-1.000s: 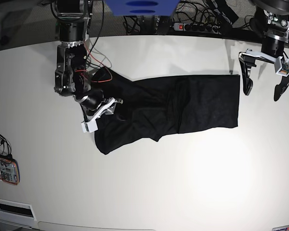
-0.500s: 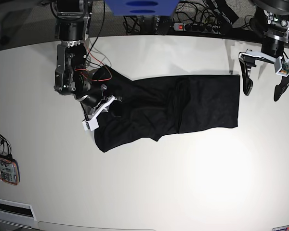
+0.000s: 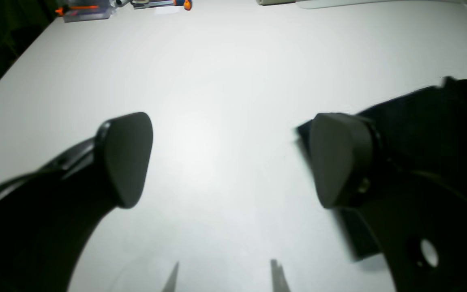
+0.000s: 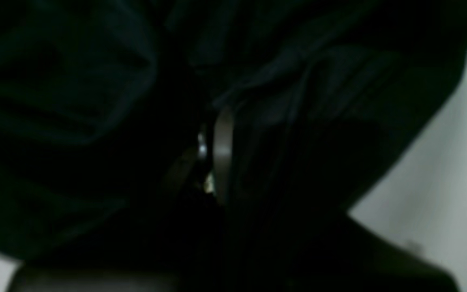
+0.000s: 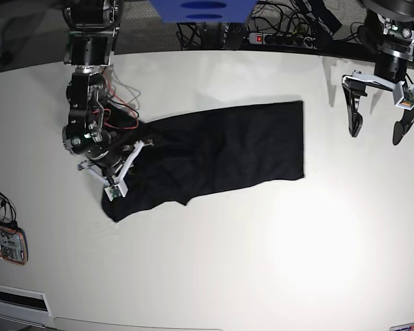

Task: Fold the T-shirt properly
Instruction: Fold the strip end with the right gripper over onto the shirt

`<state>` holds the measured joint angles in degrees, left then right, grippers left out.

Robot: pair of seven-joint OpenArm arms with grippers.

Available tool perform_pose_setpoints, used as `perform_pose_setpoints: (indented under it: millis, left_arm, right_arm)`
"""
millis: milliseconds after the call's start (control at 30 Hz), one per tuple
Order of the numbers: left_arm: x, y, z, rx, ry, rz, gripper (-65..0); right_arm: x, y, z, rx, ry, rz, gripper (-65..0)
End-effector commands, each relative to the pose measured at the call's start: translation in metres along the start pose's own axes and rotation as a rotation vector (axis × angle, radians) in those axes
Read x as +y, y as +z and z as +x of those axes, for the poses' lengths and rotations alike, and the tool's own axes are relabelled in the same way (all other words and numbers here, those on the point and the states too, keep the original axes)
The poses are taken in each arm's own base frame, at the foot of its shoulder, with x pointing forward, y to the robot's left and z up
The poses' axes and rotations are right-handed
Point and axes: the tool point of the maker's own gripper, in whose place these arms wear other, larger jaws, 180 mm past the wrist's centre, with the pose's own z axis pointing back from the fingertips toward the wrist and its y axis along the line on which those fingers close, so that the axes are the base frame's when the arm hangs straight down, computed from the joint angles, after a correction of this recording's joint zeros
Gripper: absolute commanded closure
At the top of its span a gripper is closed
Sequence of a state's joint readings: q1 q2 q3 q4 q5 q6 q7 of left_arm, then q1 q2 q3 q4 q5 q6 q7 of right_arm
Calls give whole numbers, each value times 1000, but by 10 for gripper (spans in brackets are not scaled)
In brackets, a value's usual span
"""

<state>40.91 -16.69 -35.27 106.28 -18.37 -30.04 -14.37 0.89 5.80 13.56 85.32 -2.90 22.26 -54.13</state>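
Right gripper buried in the near-camera-left end of the black T-shirt, apparently pinching cloth, though too dark to confirm. Left gripper hanging spread wide above bare table, well clear of the shirt's far edge.

right arm: black segmented metal links, red and white loose wires
right gripper: white bracket, small green tag
left gripper: curved matte-black fingers, rounded paddle tips, white mount, orange-marked label
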Motion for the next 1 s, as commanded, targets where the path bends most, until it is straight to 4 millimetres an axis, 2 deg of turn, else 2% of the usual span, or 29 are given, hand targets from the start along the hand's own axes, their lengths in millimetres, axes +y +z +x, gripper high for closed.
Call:
perform_pose_setpoints:
  millis: [0, 133, 167, 233, 467, 533, 700, 867, 967]
  left_arm:
    - [1, 0, 12, -45, -3, -4, -581]
    - [1, 0, 12, -45, -1, -3, -581]
    - [1, 0, 12, -45, 0, -2, -581]
    - [1, 0, 12, -45, 0, -2, -581]
    - [1, 0, 12, -45, 0, -2, -581]
    - [1, 0, 12, -45, 0, -2, -581]
    - [1, 0, 12, -45, 0, -2, -581]
    - [0, 0, 12, -45, 1, -4, -581]
    - [0, 0, 12, -45, 1, -4, -581]
  right_arm:
    - [-11, 7, 11, -19, 27, -43, 0]
    - [-33, 29, 22, 27, 143, -193, 0]
    - [-29, 34, 30, 17, 170, -210, 0]
    - [-8, 39, 48, -10, 220, -215, 0]
    - [27, 67, 93, -80, 418, -333, 0]
    - [42, 67, 97, -79, 470, -344, 0]
    - [90, 63, 79, -34, 568, -320, 0]
    - [146, 66, 92, -96, 683, -267, 0]
    - [171, 72, 103, -178, 636, -254, 0]
